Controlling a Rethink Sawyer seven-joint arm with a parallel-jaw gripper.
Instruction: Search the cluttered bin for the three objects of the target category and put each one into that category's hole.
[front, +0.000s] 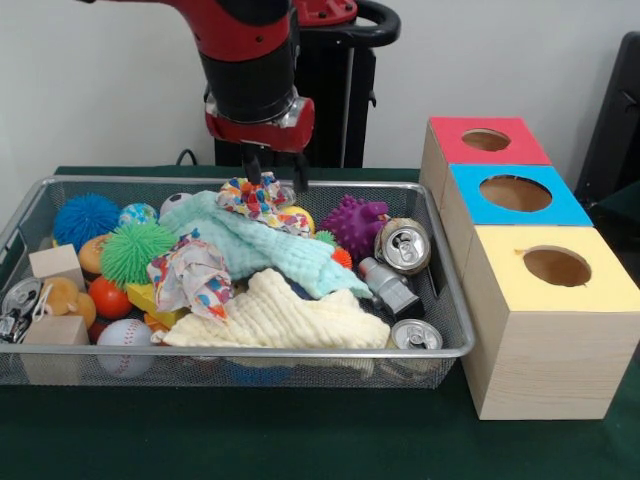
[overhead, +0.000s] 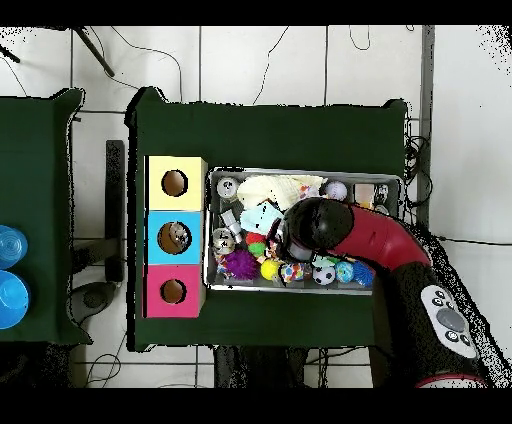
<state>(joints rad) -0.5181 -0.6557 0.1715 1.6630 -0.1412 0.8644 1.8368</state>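
My gripper hangs open just above the back of the wire bin, with nothing between its fingers. Right below it lies a confetti-patterned cloth. A second patterned cloth, a mint cloth and a cream cloth are spread over the middle. Two cans lie at the right end, and a crushed one at the left. In the overhead view the arm hides the gripper. Red, blue and yellow boxes with holes stand right of the bin.
Spiky balls in blue, green and purple, a baseball and wooden blocks fill the bin. Something sits inside the blue box's hole. Green cloth covers the table.
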